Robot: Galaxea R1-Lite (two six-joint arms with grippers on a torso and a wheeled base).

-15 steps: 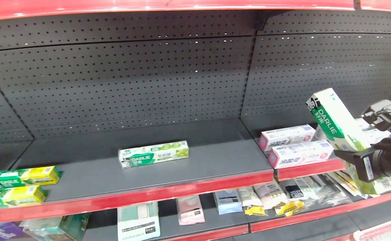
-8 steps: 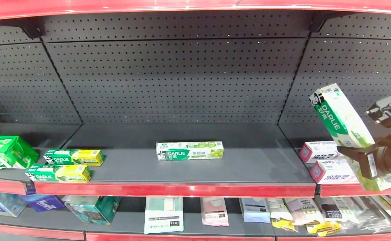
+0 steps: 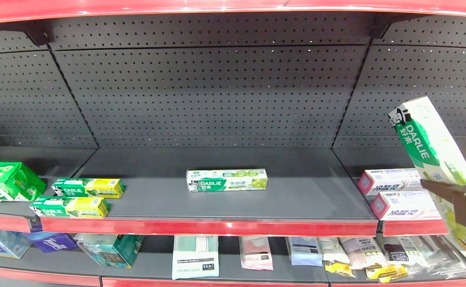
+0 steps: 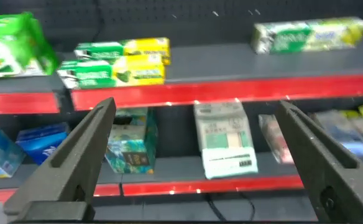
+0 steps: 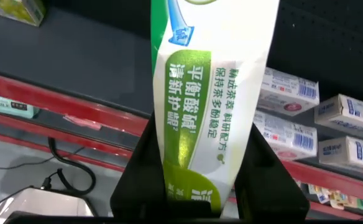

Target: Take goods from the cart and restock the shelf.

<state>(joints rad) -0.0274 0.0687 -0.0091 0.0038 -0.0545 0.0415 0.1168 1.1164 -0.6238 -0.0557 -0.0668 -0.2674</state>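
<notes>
Toothpaste box, a long glossy white-and-green carton, is clamped near its lower end between the black fingers of my right gripper. It stands tilted in the air before the right-hand bay of the shelf. In my right wrist view the carton runs straight up out of the gripper.

My left gripper hangs low before the shelf with its jaws spread wide and nothing between them.

A matching carton lies flat in the middle bay. Two green-and-yellow cartons lie at its left end, beside a green soft pack. Two white-and-pink cartons lie in the right bay, just behind my held box.

The shelf is smooth dark grey metal with a shiny red lip, backed by perforated pegboard. On the lower shelf lie soft pouches and small boxes.
</notes>
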